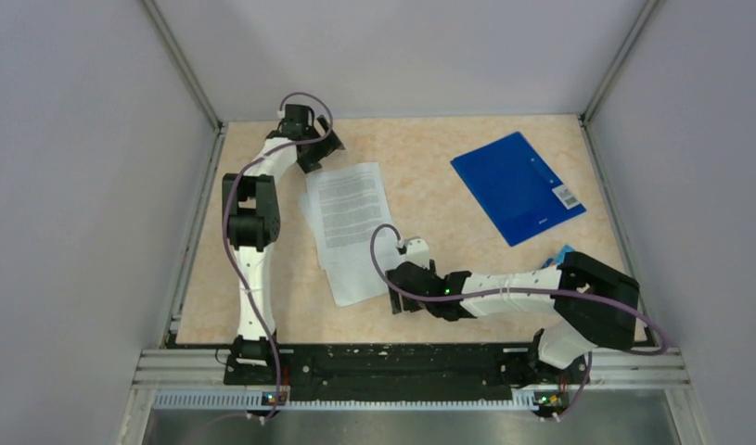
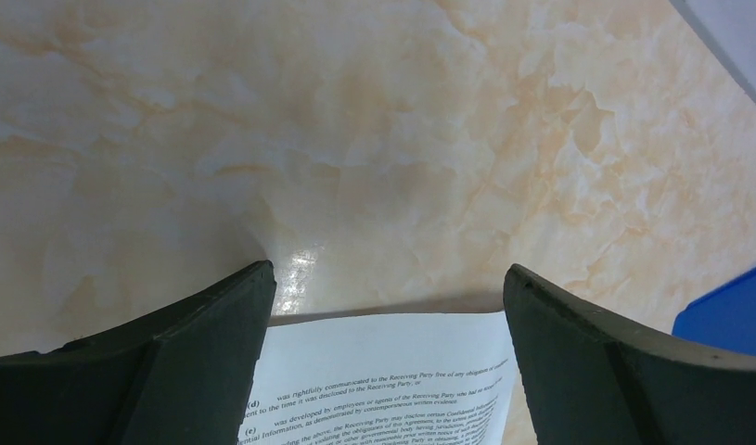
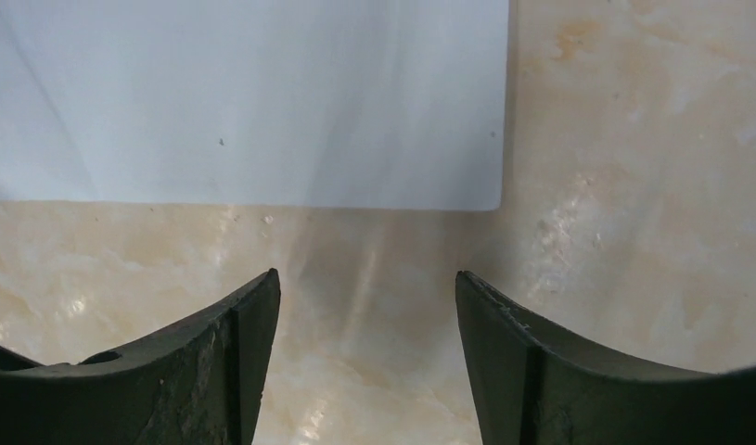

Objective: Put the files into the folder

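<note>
Files (image 1: 349,222) fanned left of centre on worktop (image 1: 429,158), folder (image 1: 518,185) closed toward far right corner — well apart, left gripper (image 2: 388,287) wide open astride the sheets' far edge, right gripper (image 3: 367,287) parted, empty — just short of their near edge

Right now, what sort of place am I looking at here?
Probably a robot lab test cell: plain grey walls box in a marble-look table, a left arm and right arm are bolted to a rail at its near edge, with files and a folder laid out.
</note>
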